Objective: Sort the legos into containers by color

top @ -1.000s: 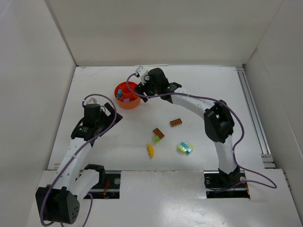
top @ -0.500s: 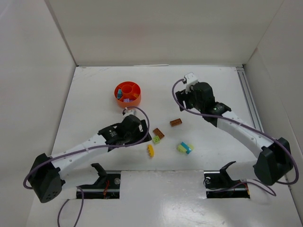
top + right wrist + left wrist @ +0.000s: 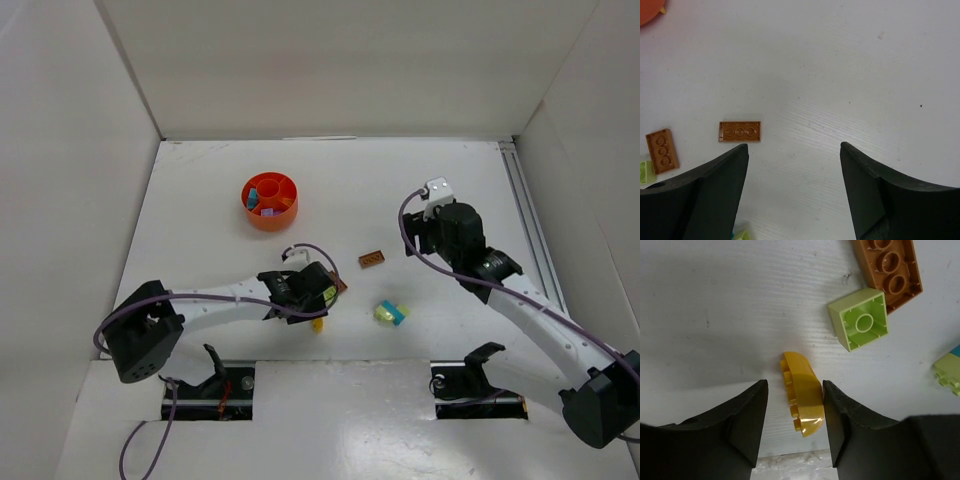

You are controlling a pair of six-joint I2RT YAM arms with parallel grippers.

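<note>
The left wrist view cuts off a brown brick (image 3: 890, 270) at 1 o'clock and a lime brick (image 3: 950, 372) at 3 o'clock. The right wrist view shows only a bit of dish (image 3: 648, 10) at 10 o'clock.

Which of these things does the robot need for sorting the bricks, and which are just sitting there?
For the job:
round orange-red plastic dish; yellow curved plastic brick; lime green square brick; brown brick beside it; lone brown flat brick; joined cyan and pale yellow bricks; left gripper, open around the yellow one.

Just there:
purple cables; metal rail; white table.
</note>
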